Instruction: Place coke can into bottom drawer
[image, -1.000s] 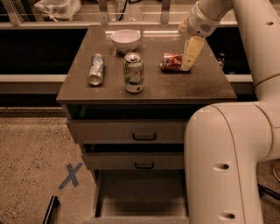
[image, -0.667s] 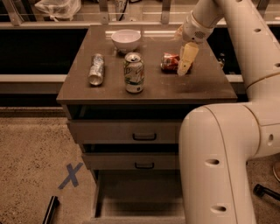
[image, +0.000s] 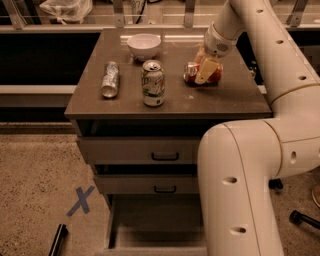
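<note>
The coke can (image: 189, 73) lies on its side on the cabinet top, right of centre, red-orange with a silver end. My gripper (image: 201, 74) hangs from the arm that comes in from the upper right and is down over the can. One pale finger (image: 207, 70) crosses the can's front, and the jaws stand open around the can. The can rests on the top. The bottom drawer (image: 152, 225) is pulled out at the foot of the cabinet, with a bare flat floor. My arm's big link (image: 235, 190) hides its right part.
A white-green can (image: 153, 82) stands upright mid-top. A slim silver can (image: 110, 79) lies at the left and a white bowl (image: 144, 45) sits at the back. Two shallower drawers with black handles (image: 165, 157) are slightly ajar. A blue X (image: 80, 200) marks the floor.
My gripper has moved down and to the left, from above and right of the coke can to right over it. The can and the drawers have not moved.
</note>
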